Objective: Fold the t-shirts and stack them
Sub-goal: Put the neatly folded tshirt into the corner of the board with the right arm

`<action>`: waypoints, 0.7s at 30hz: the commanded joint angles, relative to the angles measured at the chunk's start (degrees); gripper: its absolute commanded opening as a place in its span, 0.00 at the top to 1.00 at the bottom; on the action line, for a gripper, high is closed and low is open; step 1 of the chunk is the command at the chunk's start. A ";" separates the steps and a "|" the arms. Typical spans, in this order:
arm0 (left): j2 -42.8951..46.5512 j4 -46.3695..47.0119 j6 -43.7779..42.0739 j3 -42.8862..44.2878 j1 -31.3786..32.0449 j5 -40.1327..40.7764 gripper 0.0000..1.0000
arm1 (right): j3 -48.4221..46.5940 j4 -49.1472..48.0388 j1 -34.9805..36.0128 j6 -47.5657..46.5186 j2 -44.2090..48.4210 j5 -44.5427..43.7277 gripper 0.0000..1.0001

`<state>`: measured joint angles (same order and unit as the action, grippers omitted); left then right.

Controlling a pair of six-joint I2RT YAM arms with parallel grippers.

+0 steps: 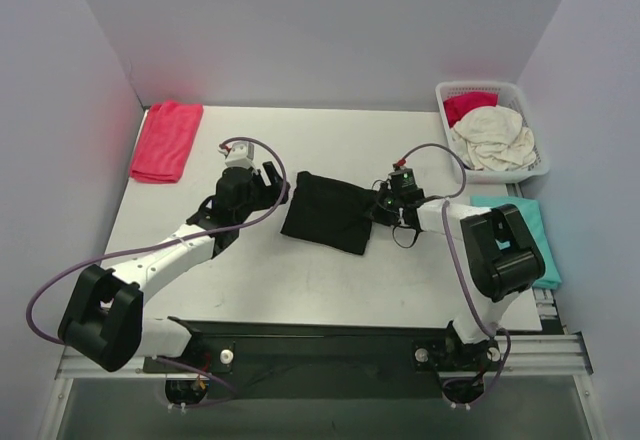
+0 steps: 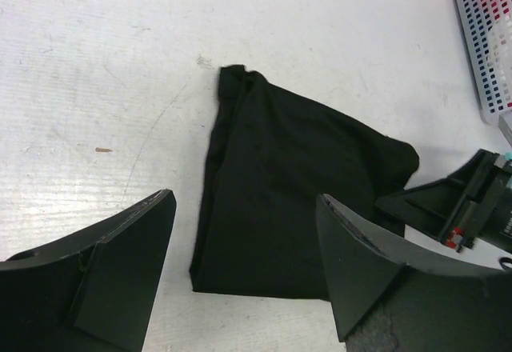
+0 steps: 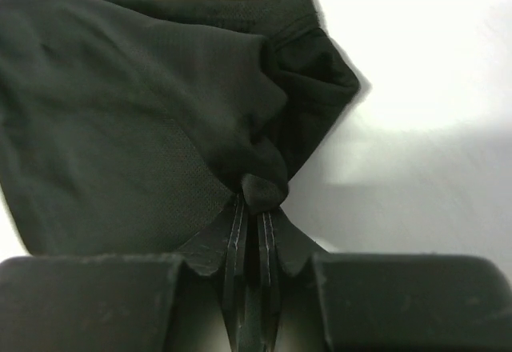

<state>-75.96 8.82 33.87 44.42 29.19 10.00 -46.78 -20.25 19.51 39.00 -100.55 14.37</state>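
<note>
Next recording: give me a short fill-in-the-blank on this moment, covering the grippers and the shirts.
1. The right gripper is shut on the ____.
2. The left gripper stands ____, holding nothing.
3. The cream t-shirt lies in the ____.

Missing words: black t-shirt; open; basket.

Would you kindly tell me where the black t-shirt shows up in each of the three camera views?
Top external: black t-shirt lies mid-table, between the two arms.
Left wrist: black t-shirt fills the centre, beyond the open left gripper.
Right wrist: black t-shirt covers the upper left, bunched at the fingertips.
Shared landmark: the right gripper, shut on its edge, shows in all three.
</note>
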 commanded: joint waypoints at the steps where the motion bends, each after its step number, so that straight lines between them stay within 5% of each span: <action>1: 1.78 1.73 0.23 -0.92 -0.27 -0.77 0.18 | 0.47 25.85 0.44 -3.50 5.88 -11.37 1.00; 12: 0.47 3.14 0.41 -0.74 -0.10 -1.12 0.18 | -0.50 53.09 -2.63 -7.62 23.55 -26.40 1.00; 21: -1.03 3.84 0.76 0.49 -0.10 -2.53 0.18 | -5.41 62.07 -11.76 -12.37 29.11 -35.02 1.00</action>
<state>-76.64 10.00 34.11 43.16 29.19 8.82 -48.10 34.50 9.93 29.32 -70.91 -14.09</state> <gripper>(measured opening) 0.817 0.065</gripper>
